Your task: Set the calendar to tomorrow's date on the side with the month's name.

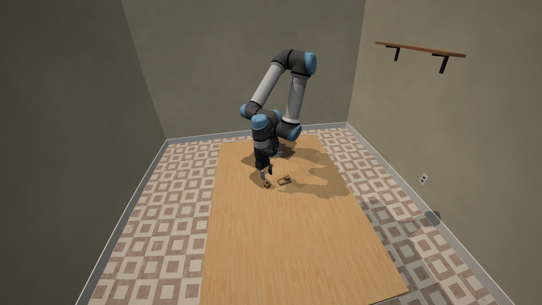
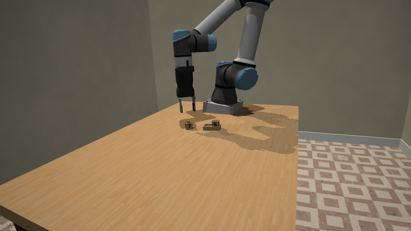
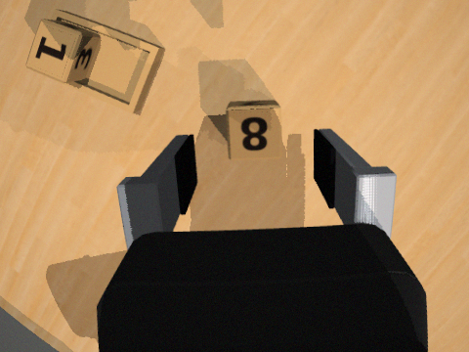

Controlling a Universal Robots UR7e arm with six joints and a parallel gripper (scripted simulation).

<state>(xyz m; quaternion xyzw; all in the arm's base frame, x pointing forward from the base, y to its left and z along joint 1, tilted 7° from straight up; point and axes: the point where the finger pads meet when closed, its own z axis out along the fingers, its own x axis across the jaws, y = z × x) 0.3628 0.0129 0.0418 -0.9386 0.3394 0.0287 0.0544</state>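
A small wooden cube (image 3: 254, 131) lies on the table outside the tray, with 8 on its top face; in the exterior view the same cube (image 2: 188, 125) shows 7 on its near side. My gripper (image 3: 254, 156) is open and empty, pointing down, well above this cube (image 1: 267, 184) with a finger on either side of it in the wrist view. The low wooden tray (image 3: 111, 62) stands flat on the table to the side. The second cube (image 3: 62, 51) sits at one end of the tray, with 1 on top and 3 on a side; the exterior view shows its 5 face (image 2: 215, 123).
The arm's base (image 2: 222, 106) is bolted to the table just behind the tray (image 2: 212, 127). The arm casts broad shadows over the table around the tray (image 1: 284, 180). A wall shelf (image 1: 419, 50) hangs far off to the right.
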